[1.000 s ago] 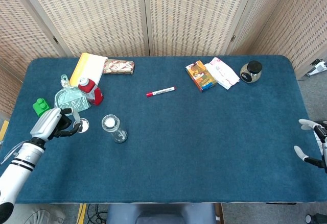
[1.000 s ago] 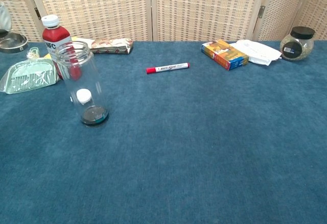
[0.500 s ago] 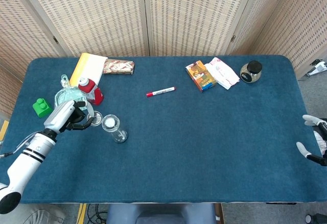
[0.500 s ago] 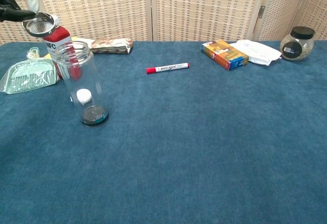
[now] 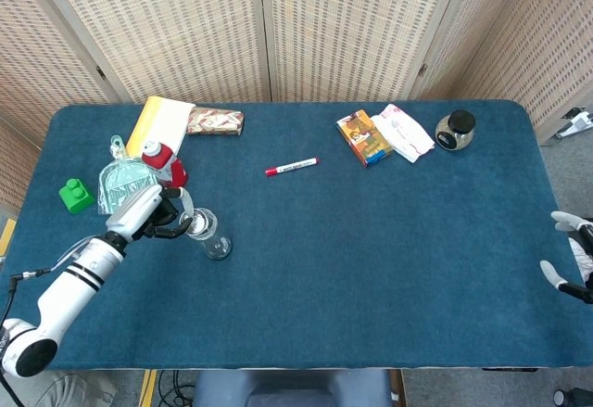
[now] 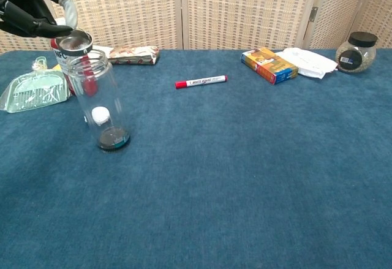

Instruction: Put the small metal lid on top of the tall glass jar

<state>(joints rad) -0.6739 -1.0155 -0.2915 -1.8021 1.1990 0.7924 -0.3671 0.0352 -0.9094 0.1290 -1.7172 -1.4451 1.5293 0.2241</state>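
Note:
The tall glass jar [image 6: 101, 100] stands upright at the table's left, with a small white thing behind it; from above it shows as a clear ring [image 5: 208, 234]. My left hand [image 6: 30, 15] [image 5: 157, 212] holds the small metal lid [image 6: 75, 42] just above and slightly left of the jar's mouth. In the head view the lid [image 5: 189, 224] overlaps the jar's left rim. My right hand [image 5: 573, 257] hangs off the table's right edge, fingers apart and holding nothing.
Behind the jar stands a red bottle [image 6: 68, 54], with a green comb packet [image 6: 32, 90] to its left. A red marker [image 6: 200, 81], a snack box [image 6: 269, 64], a white packet [image 6: 311, 62] and a small dark-lidded jar [image 6: 355, 52] lie further right. A green block [image 5: 74, 193] sits far left.
My left hand has carried the lid rightward, from left of the jar to just over its mouth. The right hand has barely shifted.

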